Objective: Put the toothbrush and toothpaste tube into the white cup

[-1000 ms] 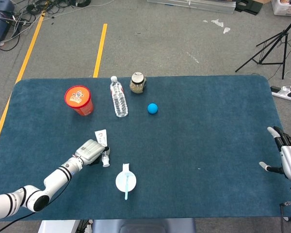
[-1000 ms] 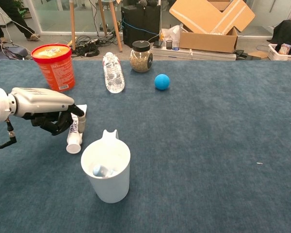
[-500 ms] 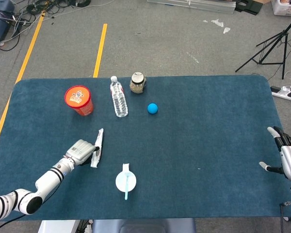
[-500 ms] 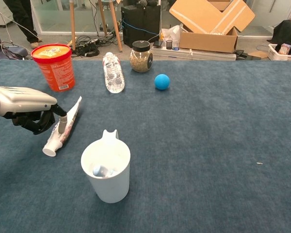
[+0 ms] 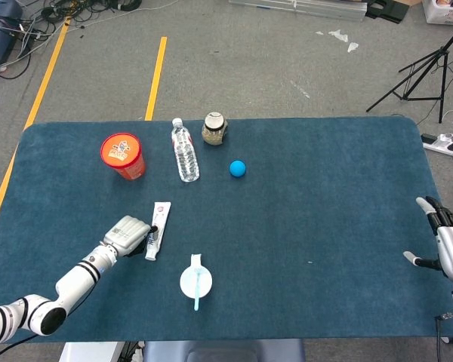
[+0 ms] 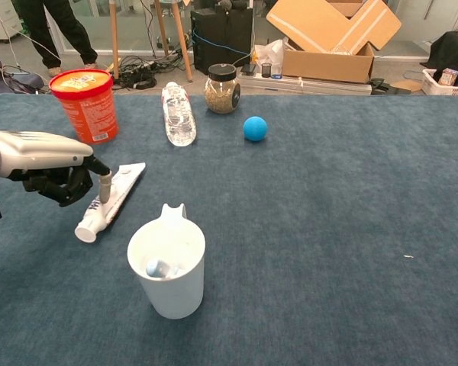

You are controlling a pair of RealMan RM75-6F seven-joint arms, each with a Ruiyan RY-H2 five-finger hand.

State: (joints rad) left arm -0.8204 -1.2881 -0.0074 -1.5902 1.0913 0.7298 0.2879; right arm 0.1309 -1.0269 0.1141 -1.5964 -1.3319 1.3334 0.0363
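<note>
Where the table's blue cloth comes nearest the chest camera, we find the white cup standing upright, its handle turned away from us. A toothbrush stands in it; the head view shows the light-blue handle leaning over the near rim, and the chest view shows its end at the cup bottom.

Just beyond the cup and to its left, the toothpaste tube lies flat on the cloth, cap end nearer the camera and flat tail pointing away to the right. Our left hand rests beside it with the fingers curled under the palm; one fingertip touches the tube's side. Whether the tube is actually held cannot be told from either view.

Our right hand sits at the far right table edge in the head view, fingers apart, holding nothing.

Farther back stand a red tub, a clear water bottle lying on its side, a lidded glass jar, and a blue ball just right of the jar.
</note>
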